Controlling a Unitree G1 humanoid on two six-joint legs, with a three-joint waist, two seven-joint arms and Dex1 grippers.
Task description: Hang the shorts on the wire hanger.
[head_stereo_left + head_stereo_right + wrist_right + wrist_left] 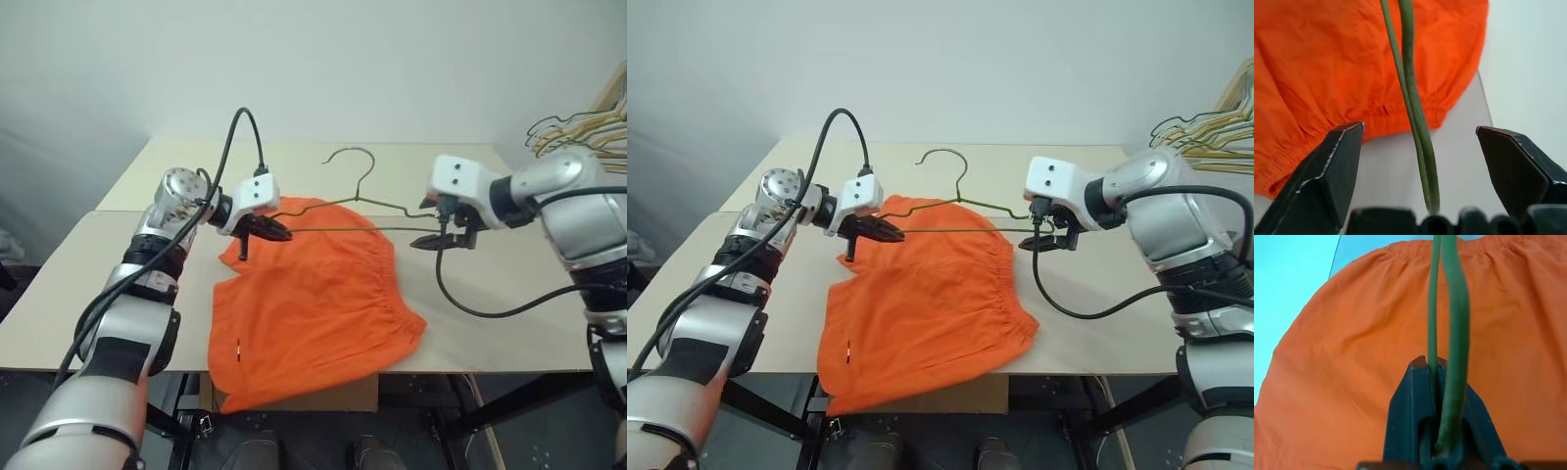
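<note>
The left gripper (272,231) is clamped tight on one corner of the wire hanger (364,204), its black fingers (1415,401) pressed together with the two thin wires of that corner pinched between them. Directly beneath and beyond those fingers lie the shorts (309,304), spread flat on the table (509,323), one leg end just under the gripper and the gathered waistband farther toward the right arm; the near hem hangs a little over the table's front edge. From the left gripper the hanger runs level above the shorts toward the right gripper (1038,238), its hook rising on the far side, away from both grippers. The right gripper stands with its jaws wide apart around the hanger's other corner: the wires pass midway between the two fingers (1332,171), touching neither. The waistband edge lies just ahead of this gripper, with bare table below it.
</note>
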